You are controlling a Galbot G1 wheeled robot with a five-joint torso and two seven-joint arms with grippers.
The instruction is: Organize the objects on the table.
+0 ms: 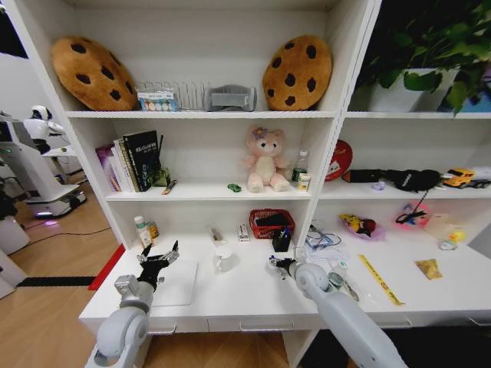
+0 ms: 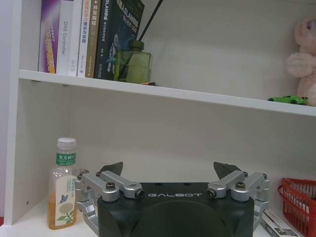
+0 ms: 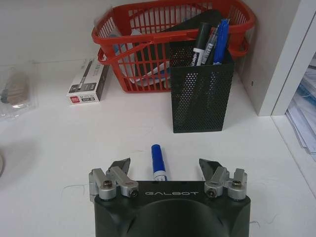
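1. Here the right gripper [image 3: 165,166] hangs low over the white table [image 1: 253,295], just in front of a black mesh pen cup [image 3: 201,94]. Its fingers are spread wide apart.
2. A marker with a blue cap [image 3: 158,161] lies flat on the table between those spread fingers. I cannot tell if the fingers touch it.
3. The pen cup holds more pens [image 3: 211,42], and they stand up in it. Right behind the cup sits a red basket [image 3: 148,54], touching it or nearly so.
4. A small black and white box [image 3: 89,81] lies beside the basket.
5. The left gripper [image 1: 157,261] is up above the left part of the table, over the slim white laptop [image 1: 178,282]. Its fingers are spread too and hold nothing.
6. A bottle of yellow drink [image 2: 62,183] stands near the left gripper, by the shelf wall.
7. The tiny green toy car [image 1: 234,187] sits on the shelf above, just beside the pink plush bear [image 1: 265,159].
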